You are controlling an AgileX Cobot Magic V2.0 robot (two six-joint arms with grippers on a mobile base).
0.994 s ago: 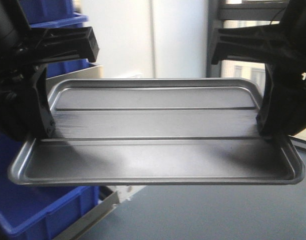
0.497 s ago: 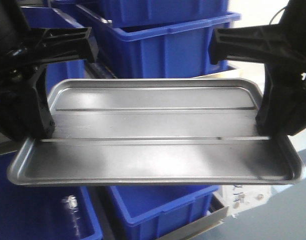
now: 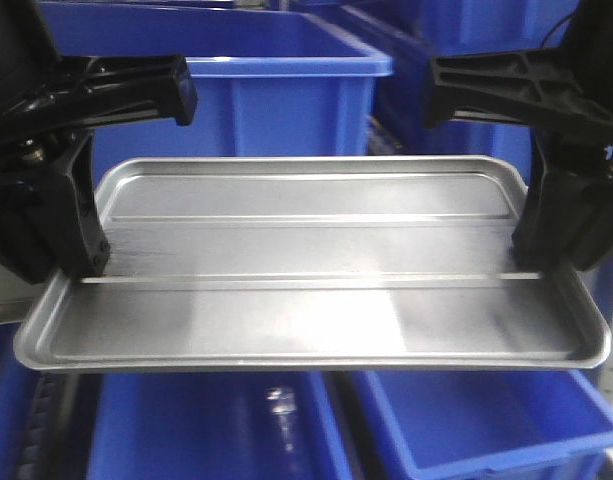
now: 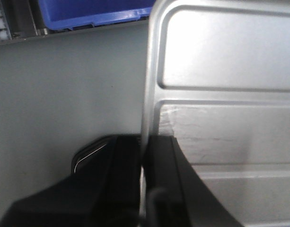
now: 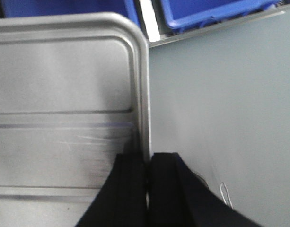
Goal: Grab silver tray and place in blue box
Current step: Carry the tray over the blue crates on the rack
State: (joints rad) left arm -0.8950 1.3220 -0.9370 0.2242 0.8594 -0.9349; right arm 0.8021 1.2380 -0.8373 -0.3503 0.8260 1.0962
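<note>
- tray hung level, hollow up, long axis left to right, before the box
- left end effector pinched its left short rim
- right end effector pinched its right short rim

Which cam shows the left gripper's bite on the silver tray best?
Left wrist: the left gripper is seen close, clamping the silver tray rim from both sides. The front view shows the whole tray but the grip only from the inside. The right wrist shows just the right gripper on the opposite rim.
</note>
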